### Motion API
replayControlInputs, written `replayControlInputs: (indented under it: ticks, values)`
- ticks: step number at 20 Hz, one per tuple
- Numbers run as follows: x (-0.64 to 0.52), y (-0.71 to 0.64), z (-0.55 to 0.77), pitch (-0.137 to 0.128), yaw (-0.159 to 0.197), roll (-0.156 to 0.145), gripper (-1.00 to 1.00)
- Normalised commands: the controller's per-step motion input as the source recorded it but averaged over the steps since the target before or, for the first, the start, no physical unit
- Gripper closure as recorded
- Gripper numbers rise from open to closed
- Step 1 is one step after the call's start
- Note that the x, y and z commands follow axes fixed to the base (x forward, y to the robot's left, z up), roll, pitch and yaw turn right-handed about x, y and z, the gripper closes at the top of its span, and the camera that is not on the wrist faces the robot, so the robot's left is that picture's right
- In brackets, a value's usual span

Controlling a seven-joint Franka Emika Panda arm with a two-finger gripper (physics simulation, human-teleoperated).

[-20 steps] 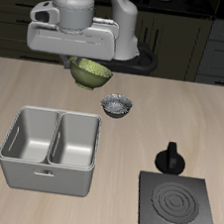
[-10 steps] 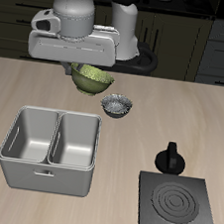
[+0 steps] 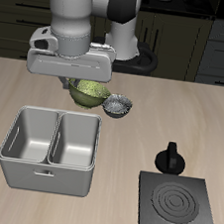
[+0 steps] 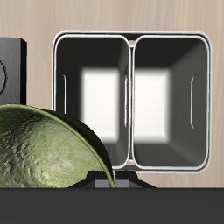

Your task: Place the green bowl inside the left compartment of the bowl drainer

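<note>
The gripper (image 3: 76, 83) is clamped on the green bowl (image 3: 89, 91), holding it in the air. The bowl hangs above the table (image 3: 183, 118), just behind the bowl drainer (image 3: 46, 175) and beside a grey bowl (image 3: 117, 107).

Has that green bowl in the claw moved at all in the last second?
Yes. The green bowl has come forward and lower, toward the bowl drainer, now beside the grey bowl.

One camera looks down from above the table's (image 3: 133, 117) front edge toward its back. The other rides the arm, close, facing straight down. Both share the bowl drainer (image 3: 49, 146) (image 4: 131, 101).
</note>
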Motion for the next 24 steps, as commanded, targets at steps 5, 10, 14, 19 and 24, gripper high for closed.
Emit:
replayControlInputs:
  ticks: [5,10,14,19,24]
  values:
    - [0.00,-0.14,-0.23,0.028,-0.007,-0.023,1.00]
    - [-0.01,-0.09,-0.18,0.020,-0.002,-0.010,1.00]
    - [-0.02,-0.10,-0.16,0.019,0.007,-0.022,1.00]
    - [0.02,0.02,-0.16,0.018,0.017,0.005,1.00]
    - [0.04,0.05,-0.23,0.031,0.029,0.000,1.00]
